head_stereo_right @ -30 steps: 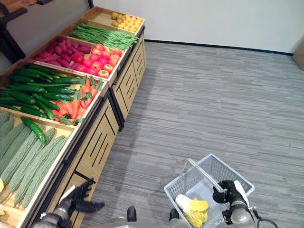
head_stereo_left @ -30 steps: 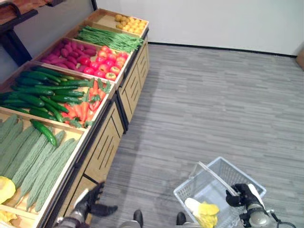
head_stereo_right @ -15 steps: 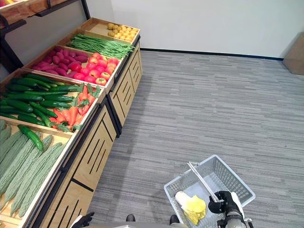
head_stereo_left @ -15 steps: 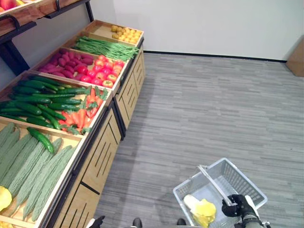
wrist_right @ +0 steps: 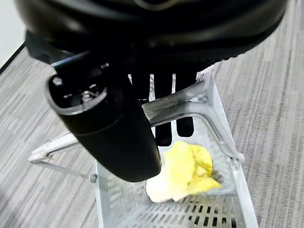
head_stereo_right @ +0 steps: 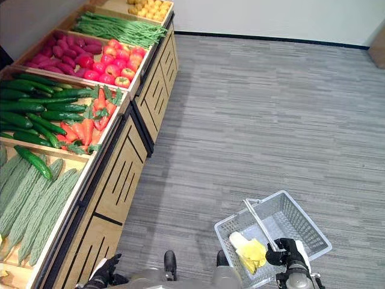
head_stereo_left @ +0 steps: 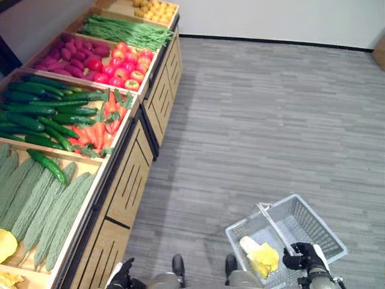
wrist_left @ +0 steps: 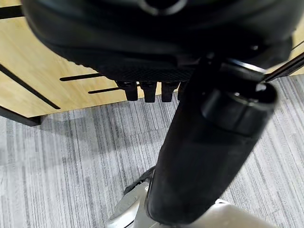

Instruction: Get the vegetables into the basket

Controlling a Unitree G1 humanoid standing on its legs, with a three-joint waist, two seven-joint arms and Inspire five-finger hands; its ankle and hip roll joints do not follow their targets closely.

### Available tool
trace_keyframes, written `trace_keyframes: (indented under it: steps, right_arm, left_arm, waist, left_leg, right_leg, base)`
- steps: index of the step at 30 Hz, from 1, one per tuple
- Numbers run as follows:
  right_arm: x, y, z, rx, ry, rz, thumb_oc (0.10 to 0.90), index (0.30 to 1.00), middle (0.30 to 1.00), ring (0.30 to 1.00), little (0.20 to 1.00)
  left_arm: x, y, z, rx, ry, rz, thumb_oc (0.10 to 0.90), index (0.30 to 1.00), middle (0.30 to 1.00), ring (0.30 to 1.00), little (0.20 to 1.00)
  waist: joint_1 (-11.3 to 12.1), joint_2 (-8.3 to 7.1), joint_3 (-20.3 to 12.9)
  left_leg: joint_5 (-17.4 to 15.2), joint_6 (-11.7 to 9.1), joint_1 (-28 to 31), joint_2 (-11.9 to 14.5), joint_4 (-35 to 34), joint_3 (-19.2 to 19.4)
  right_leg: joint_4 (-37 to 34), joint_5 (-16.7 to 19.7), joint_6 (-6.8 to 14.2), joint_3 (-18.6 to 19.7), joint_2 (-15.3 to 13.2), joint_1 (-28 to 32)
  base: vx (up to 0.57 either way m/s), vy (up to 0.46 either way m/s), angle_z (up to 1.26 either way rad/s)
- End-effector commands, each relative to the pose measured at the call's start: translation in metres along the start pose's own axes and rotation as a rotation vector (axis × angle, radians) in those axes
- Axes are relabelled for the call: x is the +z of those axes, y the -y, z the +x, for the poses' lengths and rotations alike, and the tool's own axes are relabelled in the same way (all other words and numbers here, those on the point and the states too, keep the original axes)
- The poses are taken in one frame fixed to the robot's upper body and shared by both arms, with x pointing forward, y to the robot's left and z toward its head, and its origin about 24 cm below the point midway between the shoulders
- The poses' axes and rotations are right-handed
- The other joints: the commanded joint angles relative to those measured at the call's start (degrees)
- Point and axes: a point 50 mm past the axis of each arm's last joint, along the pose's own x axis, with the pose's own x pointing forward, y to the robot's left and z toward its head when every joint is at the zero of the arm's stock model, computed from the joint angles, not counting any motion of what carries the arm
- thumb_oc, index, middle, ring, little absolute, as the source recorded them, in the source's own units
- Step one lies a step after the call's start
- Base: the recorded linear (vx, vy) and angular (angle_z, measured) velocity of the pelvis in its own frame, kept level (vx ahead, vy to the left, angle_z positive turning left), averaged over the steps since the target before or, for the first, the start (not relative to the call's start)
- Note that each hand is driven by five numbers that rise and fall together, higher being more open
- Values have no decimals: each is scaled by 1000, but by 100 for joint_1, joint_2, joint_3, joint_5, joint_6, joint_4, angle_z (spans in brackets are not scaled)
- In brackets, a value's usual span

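The right hand (head_stereo_left: 305,257) gripped the handle (wrist_right: 176,101) of the basket (head_stereo_left: 313,220), fingers curled round it. Inside the basket lay a yellow leafy vegetable (head_stereo_left: 262,256) — pale at one end. The left hand (head_stereo_right: 103,274) hung low beside the wooden produce stand (head_stereo_left: 129,186) — fingers spread open.

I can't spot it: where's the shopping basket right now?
The basket hangs low on the robot's right over the grey floor, its handle gripped by the right hand.
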Motion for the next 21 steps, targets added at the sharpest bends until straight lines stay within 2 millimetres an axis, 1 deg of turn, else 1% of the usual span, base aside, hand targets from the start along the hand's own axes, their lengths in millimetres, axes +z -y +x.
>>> trace_keyframes:
  steps: [1,2,3,4,5,6,7,8,9,10,11,12,13,14,15,16,17,18,19,20,21]
  right_arm:
    - [55,11,10,-45,227,65,400,300,300,300,300]
    - [59,8,10,-36,237,66,400,300,300,300,300]
    - [65,8,11,-40,256,74,400,300,300,300,300]
    - [68,6,12,-43,260,77,400,300,300,300,300]
    - [69,6,12,-46,265,75,400,300,300,300,300]
    - [67,9,11,-52,260,78,400,300,300,300,300]
    - [64,9,11,-51,251,76,400,300,300,300,300]
    - [62,9,10,-53,249,77,400,300,300,300,300]
    - [60,13,11,-59,239,74,400,300,300,300,300]
    - [64,20,12,-77,253,83,400,300,300,300,300]
    - [66,22,13,-85,259,86,400,300,300,300,300]
    - [67,25,13,-93,263,89,400,300,300,300,300]
    - [66,29,14,-105,260,92,400,300,300,300,300]
    - [61,32,12,-113,257,101,400,300,300,300,300]
    - [58,33,11,-118,250,108,400,300,300,300,300]
    - [56,32,11,-120,242,111,400,300,300,300,300]
    - [55,33,10,-129,239,120,400,300,300,300,300]
    - [53,34,10,-136,231,125,400,300,300,300,300]
    - [53,35,11,-142,230,126,400,300,300,300,300]
    - [54,36,11,-141,233,123,400,300,300,300,300]
    - [54,33,11,-138,231,110,400,300,300,300,300]
  left_arm:
    - [10,-31,2,100,66,7,900,1000,1000,1000,1000]
    - [10,-31,2,102,64,-4,900,1000,1000,1000,1000]
    - [13,-36,3,124,69,-33,900,1000,1000,1000,1000]
    - [15,-35,5,124,60,-54,900,1000,1000,1000,1000]
    - [17,-33,6,118,65,-54,900,1000,1000,1000,1000]
    - [22,-29,7,104,78,-47,900,1000,1000,1000,1000]
    - [24,-26,7,94,84,-45,900,1000,1000,1000,1000]
    - [24,-24,7,93,81,-46,900,1000,1000,1000,1000]
    - [23,-21,7,87,70,-66,900,1000,1000,1000,1000]
    - [24,-19,7,92,70,-108,900,1000,1000,1000,1000]
    - [27,-17,8,89,76,-112,900,1000,1000,1000,1000]
    - [31,-17,8,90,87,-118,900,1000,1000,1000,1000]
    - [38,-18,10,92,110,-131,900,1000,1000,1000,1000]
    - [43,-21,10,100,124,-144,900,1000,1000,1000,1000]
    - [44,-23,10,104,128,-152,900,1000,1000,1000,1000]
    - [46,-24,11,106,132,-151,900,1000,1000,1000,1000]
    - [51,-26,11,117,149,-148,900,1000,1000,1000,1000]
    - [52,-26,11,117,155,-142,900,1000,1000,1000,1000]
    - [52,-27,11,116,163,-135,900,1000,1000,1000,1000]
    - [52,-28,11,121,164,-133,900,1000,1000,1000,1000]
    - [47,-29,10,130,151,-132,900,1000,1000,1000,1000]
  waist:
    - [85,-92,120]
    - [53,-122,146]
    - [-21,-146,228]
    - [-70,-220,232]
    - [-145,-178,244]
    - [-269,-168,220]
    - [-287,-159,181]
    - [-277,-164,141]
    - [-293,-123,53]
    - [-309,-61,9]
    - [-317,-52,11]
    - [-307,-76,31]
    - [-234,-109,113]
    - [-205,-156,173]
    - [-185,-188,193]
    - [-167,-209,221]
    - [-94,-251,322]
    - [-74,-276,335]
    - [-26,-257,344]
    - [16,-266,332]
    - [148,-200,324]
  left_leg:
    - [-688,-86,204,161,706,-77]
    - [-766,-75,449,84,572,-9]
    - [-848,-117,623,-2,413,-41]
    - [-934,-190,802,-95,295,-120]
    - [-978,-232,896,-67,242,-212]
    - [-1106,-300,1032,-51,293,-348]
    - [-1169,-354,1094,-17,322,-414]
    - [-1216,-377,1088,2,385,-456]
    - [-1230,-476,1141,131,494,-542]
    - [-990,-641,952,246,1031,-623]
    - [-910,-701,797,294,1313,-645]
    - [-709,-795,552,346,1813,-680]
    - [-208,-892,207,411,2557,-825]
    - [354,-948,-223,564,3377,-852]
    - [510,-911,-347,650,3627,-816]
    - [534,-869,-489,686,3740,-788]
    - [328,-781,-1000,676,3797,-728]
    - [208,-734,-1278,599,3721,-703]
    - [66,-689,-1513,577,3354,-620]
    - [25,-651,-1623,551,3051,-616]
    - [161,-639,-1747,522,2018,-733]
  right_leg:
    - [1089,992,433,-257,-607,-472]
    - [819,940,428,-487,-559,-731]
    - [174,984,436,-590,-391,-935]
    - [-670,1134,527,-701,-388,-960]
    - [-971,1200,553,-608,-301,-938]
    - [-1017,1243,567,-234,-122,-1022]
    - [-1066,1101,525,-192,-67,-929]
    - [-1057,1077,466,-238,-48,-914]
    - [-880,892,342,-401,65,-926]
    - [-697,656,189,-512,219,-880]
    - [-614,549,131,-555,241,-877]
    - [-544,454,40,-568,292,-790]
    - [-455,232,-147,-553,406,-593]
    - [-406,45,-374,-576,493,-405]
    - [-380,-75,-469,-578,545,-322]
    - [-389,-152,-519,-576,586,-236]
    - [-442,-281,-536,-569,612,-7]
    - [-482,-306,-520,-565,592,75]
    - [-532,-358,-487,-545,608,197]
    - [-565,-380,-461,-495,604,244]
    - [-587,-480,-408,-387,686,359]
  base:
    - [226,259,-44]
    - [375,98,-51]
    - [547,-32,-54]
    - [483,-114,-16]
    - [553,-166,-2]
    - [452,-132,61]
    - [455,-151,103]
    - [455,-234,161]
    - [576,-339,114]
    - [519,-329,84]
    - [369,-279,50]
    - [298,-270,58]
    - [406,-394,44]
    - [399,-384,28]
    - [290,-310,23]
    - [249,-241,26]
    - [232,-177,28]
    - [282,-114,26]
    - [238,0,13]
    - [347,111,-4]
    - [374,173,-26]
